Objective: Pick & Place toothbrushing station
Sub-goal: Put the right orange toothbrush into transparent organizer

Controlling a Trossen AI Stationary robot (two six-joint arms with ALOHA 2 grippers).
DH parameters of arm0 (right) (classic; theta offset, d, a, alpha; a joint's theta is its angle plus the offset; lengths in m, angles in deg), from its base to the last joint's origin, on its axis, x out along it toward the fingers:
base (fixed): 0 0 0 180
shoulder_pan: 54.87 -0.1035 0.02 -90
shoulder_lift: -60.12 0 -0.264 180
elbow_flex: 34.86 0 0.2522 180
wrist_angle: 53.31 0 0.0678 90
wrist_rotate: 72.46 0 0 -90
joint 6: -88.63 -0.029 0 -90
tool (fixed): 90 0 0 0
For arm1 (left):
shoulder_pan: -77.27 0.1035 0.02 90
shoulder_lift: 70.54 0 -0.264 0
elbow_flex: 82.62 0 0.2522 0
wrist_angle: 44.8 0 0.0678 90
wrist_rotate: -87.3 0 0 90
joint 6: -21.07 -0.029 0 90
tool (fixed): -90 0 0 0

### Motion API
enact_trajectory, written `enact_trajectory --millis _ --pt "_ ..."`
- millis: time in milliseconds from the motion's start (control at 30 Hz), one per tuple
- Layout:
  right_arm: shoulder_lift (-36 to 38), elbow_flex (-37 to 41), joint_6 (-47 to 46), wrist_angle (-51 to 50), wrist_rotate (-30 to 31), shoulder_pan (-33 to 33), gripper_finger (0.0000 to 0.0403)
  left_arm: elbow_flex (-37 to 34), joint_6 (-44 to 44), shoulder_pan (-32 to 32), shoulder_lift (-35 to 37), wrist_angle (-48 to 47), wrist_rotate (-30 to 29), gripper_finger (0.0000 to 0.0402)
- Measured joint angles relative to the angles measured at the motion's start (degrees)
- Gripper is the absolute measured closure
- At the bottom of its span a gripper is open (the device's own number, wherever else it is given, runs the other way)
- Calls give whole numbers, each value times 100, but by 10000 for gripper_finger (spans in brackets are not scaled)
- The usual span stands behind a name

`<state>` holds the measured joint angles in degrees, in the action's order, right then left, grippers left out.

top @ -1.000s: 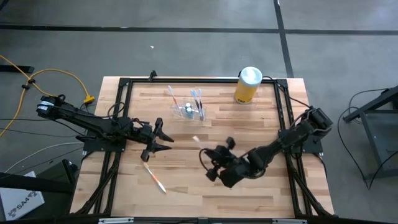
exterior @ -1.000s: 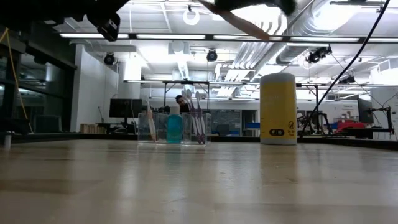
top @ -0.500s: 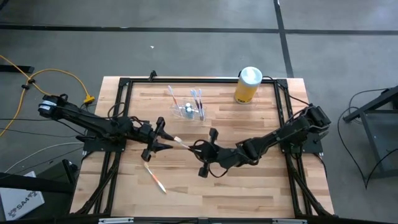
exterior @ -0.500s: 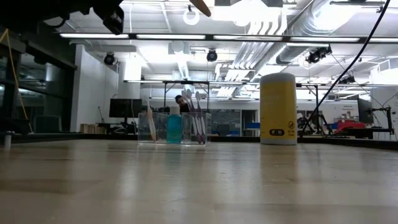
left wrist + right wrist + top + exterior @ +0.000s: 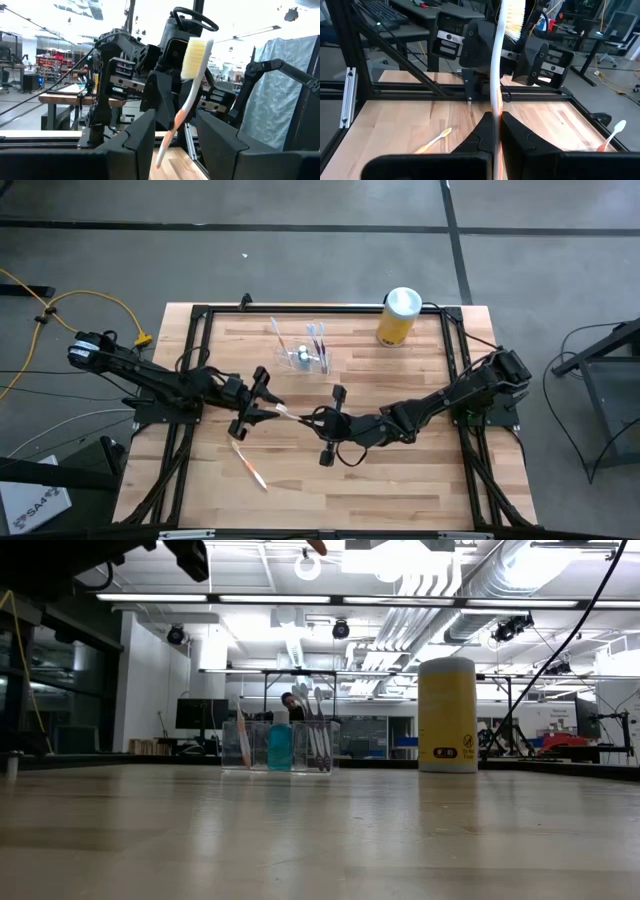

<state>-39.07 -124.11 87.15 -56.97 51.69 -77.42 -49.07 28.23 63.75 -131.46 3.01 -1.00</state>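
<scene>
Toothbrush (image 5: 496, 75) clamped in right pincer (image 5: 316, 418), left pincer (image 5: 268, 409) spread around it

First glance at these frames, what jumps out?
Mid-table, the right claw is shut on a white-and-orange toothbrush, holding it bristles-up between the open fingers of the left claw, like a handover. Behind them stands the clear plastic toothbrush holder with brushes in it, and a yellow cylinder with a white lid near the back edge, right of centre. Another toothbrush lies loose near the left front.
</scene>
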Motion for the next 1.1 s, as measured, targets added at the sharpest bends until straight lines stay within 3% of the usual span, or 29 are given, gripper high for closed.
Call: enact_trajectory --millis 533,1100 --pt "0 0 21 248 -765 365 399 138 -266 0 0 20 4 262" --pt "0 0 25 197 -873 465 399 785 -284 258 -732 -38 422 262"
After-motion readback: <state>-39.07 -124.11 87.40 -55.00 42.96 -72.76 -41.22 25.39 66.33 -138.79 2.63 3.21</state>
